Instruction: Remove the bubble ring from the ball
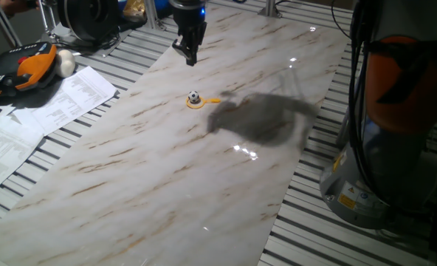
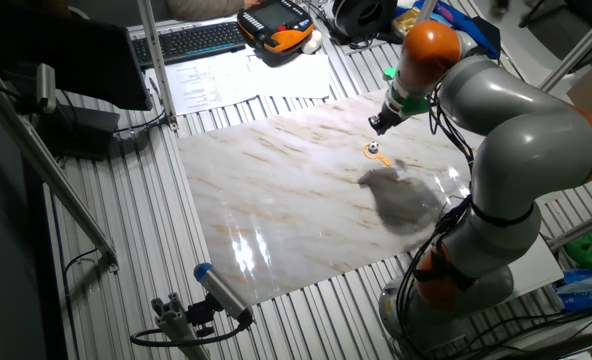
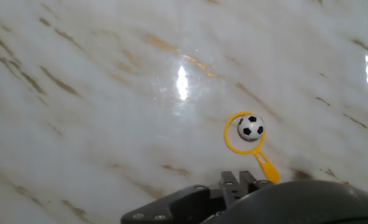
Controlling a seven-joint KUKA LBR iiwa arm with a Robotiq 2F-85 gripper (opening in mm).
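— Where is the ring (image 3: 243, 137) right now?

— Flat on the marble board (image 1: 167, 170), lying around the ball (image 3: 251, 127); the ball sits inside the loop, near its upper right edge in the hand view. The handle sticks out away from the ball.

— And the gripper (image 1: 189, 53)?

— Up in the air above the board, well apart from both, holding nothing. Its fingers look nearly together, but I cannot tell for certain how wide they stand.

— How do you think the ring will handle?

— Thin, stiff plastic, very light, I'd guess. Lying that flat on a glossy surface, it will probably slide rather than lift if pushed.

— So where to take hold?

— The handle seems best: it is clear of the ball. Pinching the loop risks knocking the ball, which should roll at the slightest touch.
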